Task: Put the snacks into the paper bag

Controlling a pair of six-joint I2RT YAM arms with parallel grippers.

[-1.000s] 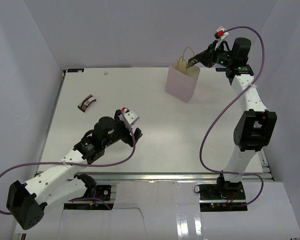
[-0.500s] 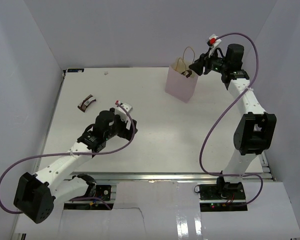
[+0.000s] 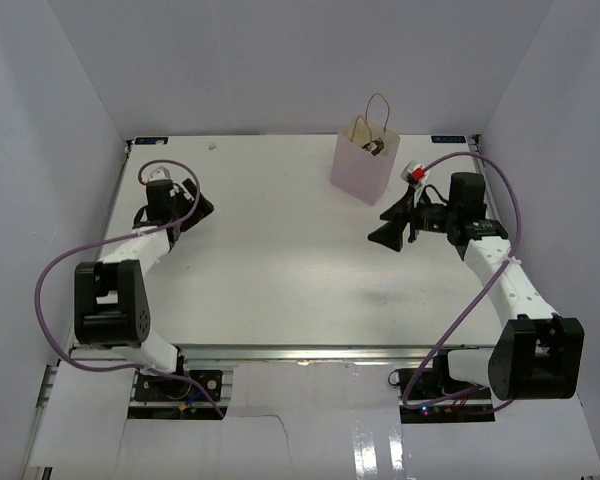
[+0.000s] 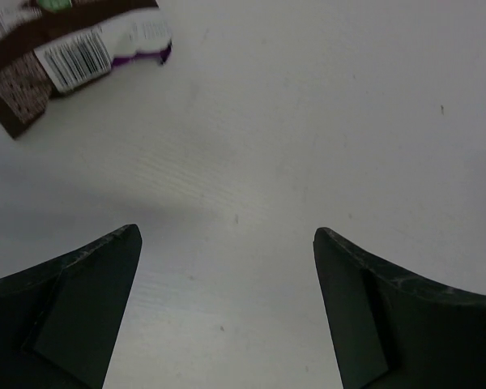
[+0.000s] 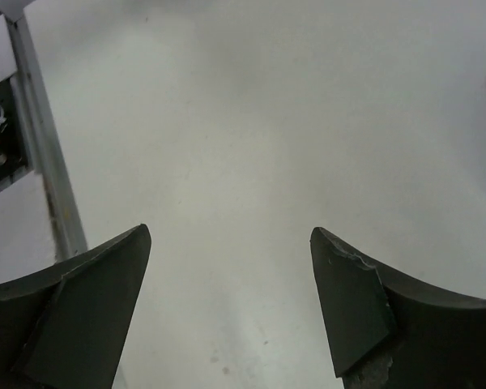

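Our left gripper (image 4: 225, 233) is spread wide and empty, low over the far-left part of the table (image 3: 270, 250). Just beyond its fingertips, off to the left in the wrist view, lies a dark brown bar (image 4: 65, 57), barcode up and clear of both fingers. We judge the step in hand to be picking up this bar. To do it well, we should shift sideways until the bar lies between the jaws and turn to cross its narrow width. Then we come down flat and close on its middle, so the slick wrapper does not skate away. Our right gripper (image 3: 385, 235) is also wide open, holding nothing. It hangs just near-right of the paper bag (image 3: 360, 170), which stands upright at the far side with something dark showing at its mouth.
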